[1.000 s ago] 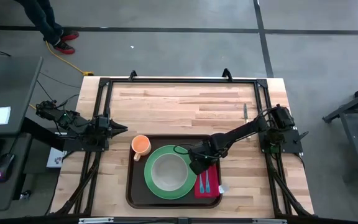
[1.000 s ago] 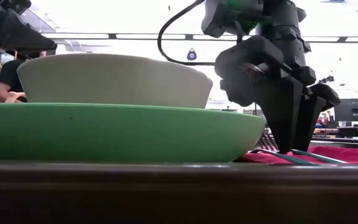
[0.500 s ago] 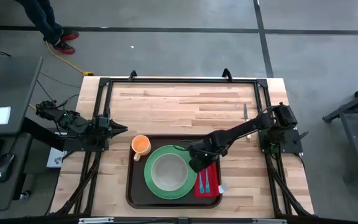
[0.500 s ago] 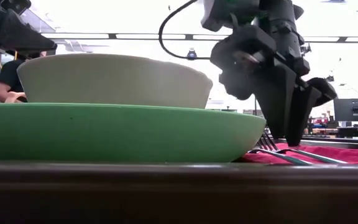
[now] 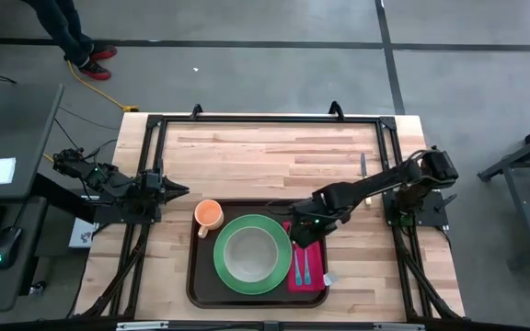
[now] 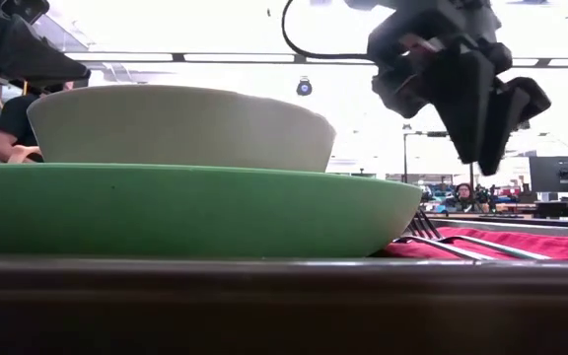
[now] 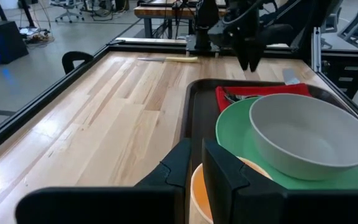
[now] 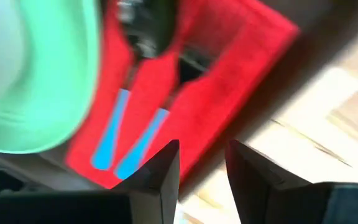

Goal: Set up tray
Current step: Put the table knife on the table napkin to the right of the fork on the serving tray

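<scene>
The dark brown tray [image 5: 192, 276] lies at the table's near middle. On it sit a green plate [image 5: 224, 276] bearing a white bowl [image 5: 249, 253], an orange cup [image 5: 209, 214] at its far left corner, and a red napkin [image 5: 314, 260]. Two blue-handled utensils [image 5: 303, 267] lie on the napkin. My right gripper [image 5: 298, 233] hangs open and empty above the napkin's far end [image 6: 481, 150]. The right wrist view shows the blue handles [image 8: 132, 140] below it. My left gripper [image 5: 180, 190] waits slightly open near the table's left edge, beside the cup.
A knife [image 5: 363, 167] lies on the bare wood toward the far right, also seen in the left wrist view as the knife [image 7: 166, 59]. Open tabletop stretches beyond the tray's far rim [image 7: 194, 106]. A person's legs [image 5: 72, 37] show on the floor past the far left corner.
My right gripper has lifted off the red napkin, where its fingertips stood a second ago. It has drawn back up and toward the table's far right. The utensils stay lying on the napkin.
</scene>
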